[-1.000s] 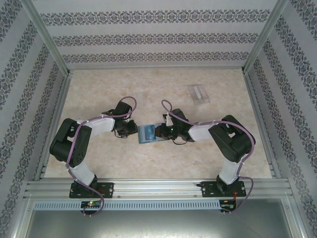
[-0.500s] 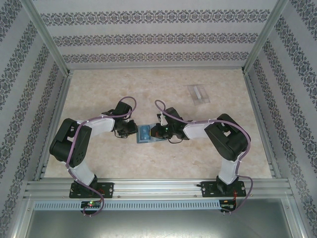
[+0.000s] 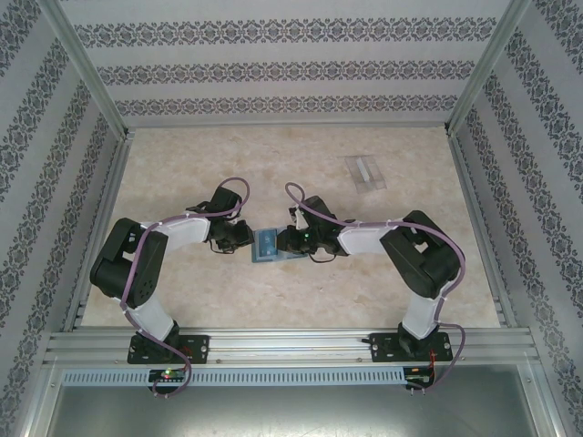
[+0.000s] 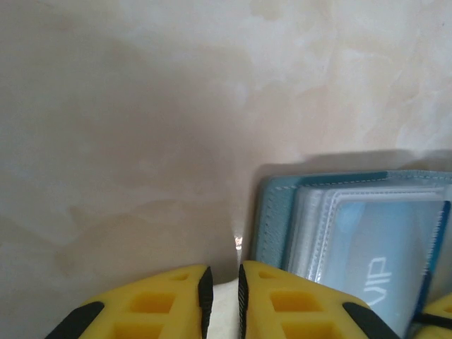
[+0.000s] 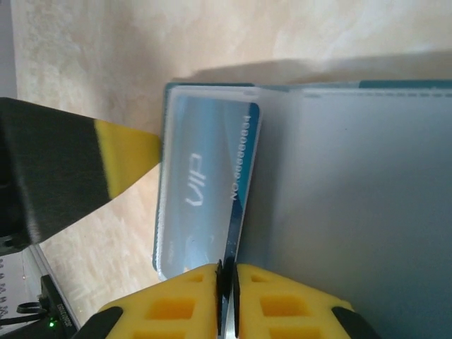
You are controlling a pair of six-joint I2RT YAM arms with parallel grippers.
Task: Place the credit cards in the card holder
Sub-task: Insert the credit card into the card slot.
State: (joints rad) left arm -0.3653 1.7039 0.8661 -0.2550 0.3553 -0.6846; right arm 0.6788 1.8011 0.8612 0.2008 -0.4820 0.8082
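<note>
One card holder point(image 5: 353, 212), one VIP card point(image 5: 205, 191)

the left gripper point(image 3: 244, 238) and right gripper point(image 3: 284, 242) flank the card holder point(image 3: 265, 244); open table point(image 3: 182, 164) beyond, clear box point(image 3: 365, 172) far right.

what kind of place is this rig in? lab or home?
Most likely a lab robot cell, not a home: an aluminium-profile frame, wallpaper-printed panels as walls, and the left arm and right arm bolted to it.
</note>
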